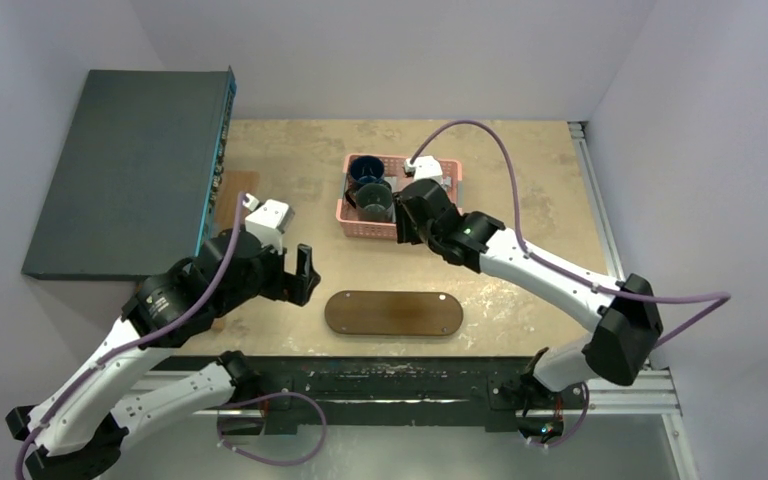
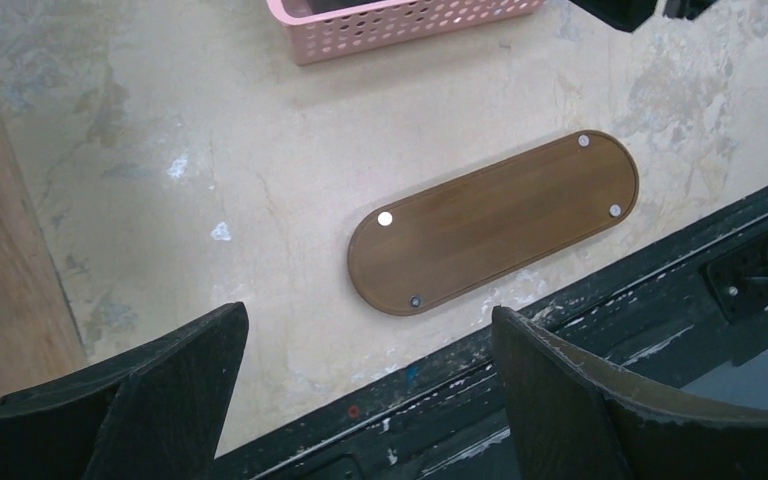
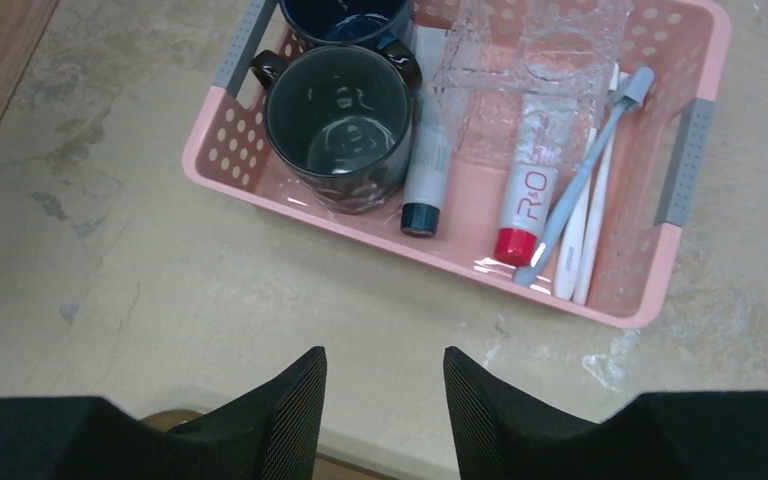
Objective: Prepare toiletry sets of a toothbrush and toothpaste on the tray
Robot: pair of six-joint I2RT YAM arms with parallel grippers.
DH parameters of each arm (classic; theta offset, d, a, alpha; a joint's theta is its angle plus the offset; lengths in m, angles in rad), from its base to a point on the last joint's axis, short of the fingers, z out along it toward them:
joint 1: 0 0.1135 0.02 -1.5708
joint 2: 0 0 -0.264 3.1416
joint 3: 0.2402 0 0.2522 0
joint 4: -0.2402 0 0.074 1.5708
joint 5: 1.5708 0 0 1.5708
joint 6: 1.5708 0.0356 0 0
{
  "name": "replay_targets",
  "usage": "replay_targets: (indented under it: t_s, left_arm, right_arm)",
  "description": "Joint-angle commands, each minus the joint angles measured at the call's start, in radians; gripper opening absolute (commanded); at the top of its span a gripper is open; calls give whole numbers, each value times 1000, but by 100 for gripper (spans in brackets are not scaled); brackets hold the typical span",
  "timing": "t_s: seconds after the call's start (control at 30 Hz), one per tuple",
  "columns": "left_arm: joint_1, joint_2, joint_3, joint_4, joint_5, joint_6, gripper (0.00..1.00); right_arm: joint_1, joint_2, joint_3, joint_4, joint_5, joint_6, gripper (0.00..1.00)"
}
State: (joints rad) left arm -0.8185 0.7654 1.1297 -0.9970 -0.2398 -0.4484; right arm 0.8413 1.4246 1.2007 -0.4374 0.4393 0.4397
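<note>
The tray point(image 1: 393, 313) lies flat at lower centre of the top view, well apart from the pink basket point(image 1: 365, 228) above it. The right gripper point(image 1: 408, 215) hangs over the basket, and the contents are hard to read there. In the left wrist view the left gripper point(image 2: 368, 315) is spread wide and empty, with the tray mid-frame. Only the right wrist view shows the toothbrushes point(image 3: 585, 175) and toothpaste tubes point(image 3: 523, 200), which lie in the basket beside two dark mugs point(image 3: 340, 120). The right jaws at the bottom edge are partly apart and hold nothing.
</note>
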Motion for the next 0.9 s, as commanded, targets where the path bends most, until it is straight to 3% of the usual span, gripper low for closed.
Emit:
replay_targets:
  t_s: [0.0,0.47,0.87]
  left_arm:
    - [3,-44,-5,-15,-16,113,92]
    - [4,-210,-201,124,82,200,94]
    - [3,-300,-225,116,43,186,94]
  right_arm:
    - [-1,71,102,60,-30,-11,50]
    - [-45,389,375,14,4,94,52]
    - [-108,521,464,-13,19,161,52]
